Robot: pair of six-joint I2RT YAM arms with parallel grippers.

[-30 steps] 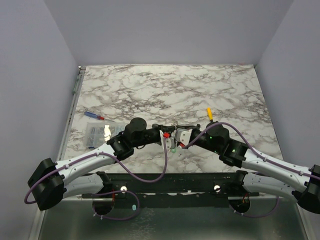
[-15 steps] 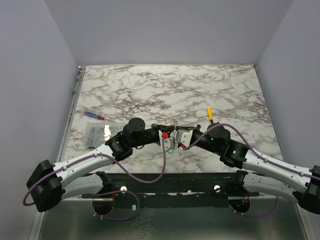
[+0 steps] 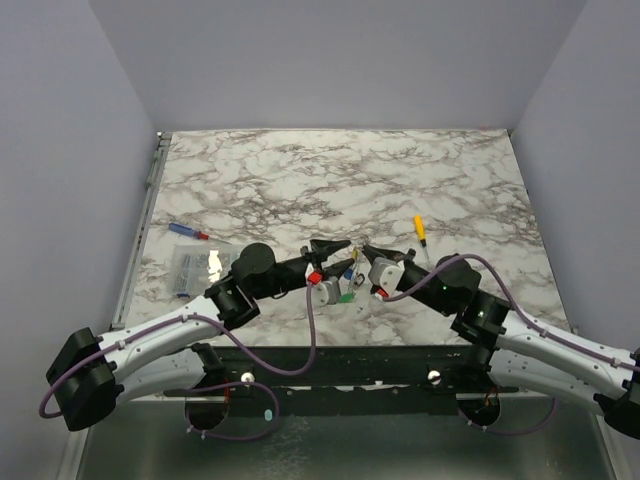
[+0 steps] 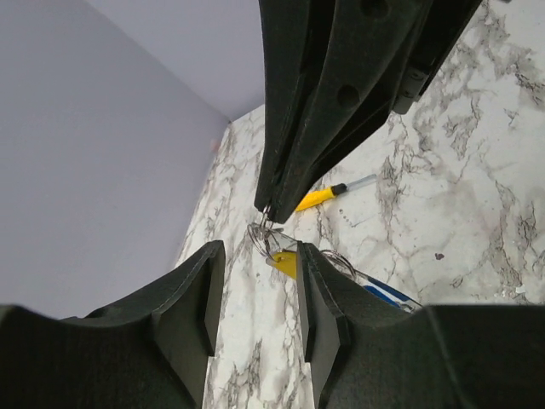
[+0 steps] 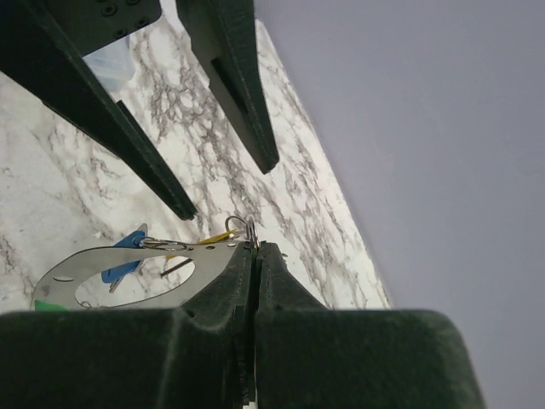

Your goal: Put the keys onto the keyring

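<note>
1. Left hand point(image 3: 345, 255): fingers spread, holding nothing. It reaches toward the right hand over the near middle of the counter point(image 3: 330, 170), its tips on either side of the other hand's tip.
2. Right hand point(image 5: 254, 252): fingers pressed together, pinching the keyring at their very tip.
3. Keyring point(image 5: 241, 227): thin silver wire, caught between the right fingertips. It is raised between the two hands, with a flat silver piece with an oval hole hanging beside it.
4. Keys point(image 3: 348, 285): bunched just below the keyring, under the two hands' tips. Blue, green and yellow heads show. Cannot tell which are threaded on the wire, nor whether the lowest touches the counter.
5. Yellow-handled tool point(image 3: 420, 229): lies flat on the counter, right of the hands and apart from them.
6. Stick point(image 3: 188, 231), blue and red: lies at the counter's left edge.
7. Packet point(image 3: 195, 268), clear: just near of the stick, beside the left arm.
</note>
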